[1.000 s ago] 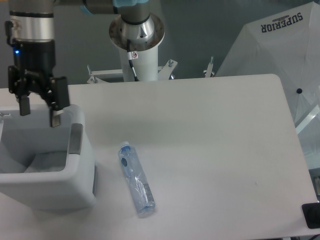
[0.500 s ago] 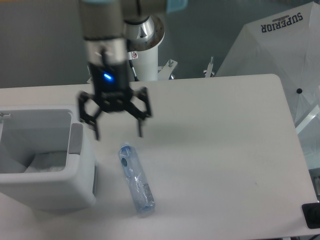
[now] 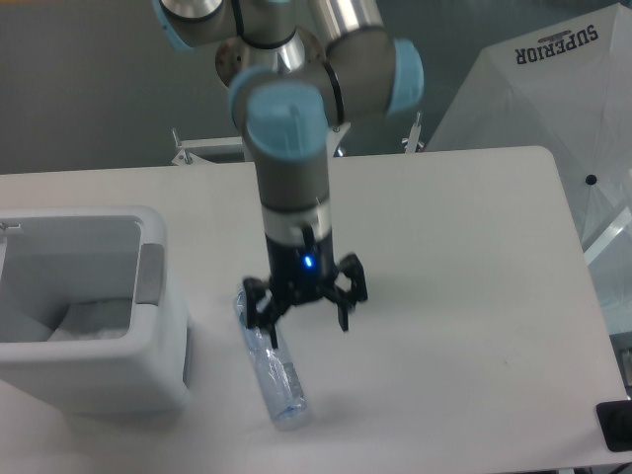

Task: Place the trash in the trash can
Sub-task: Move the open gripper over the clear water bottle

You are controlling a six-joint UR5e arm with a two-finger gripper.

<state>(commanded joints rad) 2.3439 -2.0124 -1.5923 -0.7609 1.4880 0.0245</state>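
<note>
The worktop [image 3: 444, 257] is plain pale grey. Near its left edge the trash can [image 3: 109, 380] is white with a grey side panel, white crumpled stuff inside. The bottle [image 3: 275, 380] is clear bluish. The gripper [image 3: 306, 321] is black (one blue light glowing), under silver arm links with light-blue caps.

A slim clear bluish bottle [image 3: 272, 380] lies on its side in the lower middle of the frame, on the white desk [image 3: 444, 296], its cap end toward the upper left and its base toward the lower right, partly covered at the upper end. The trash can [image 3: 94, 316], a boxy white bin with rounded corners, a thick rim and a grey side panel, stands upright at the left edge of the frame, just left of the bottle. Inside it, low on the floor, lies something white and crinkled [image 3: 94, 318].
</note>
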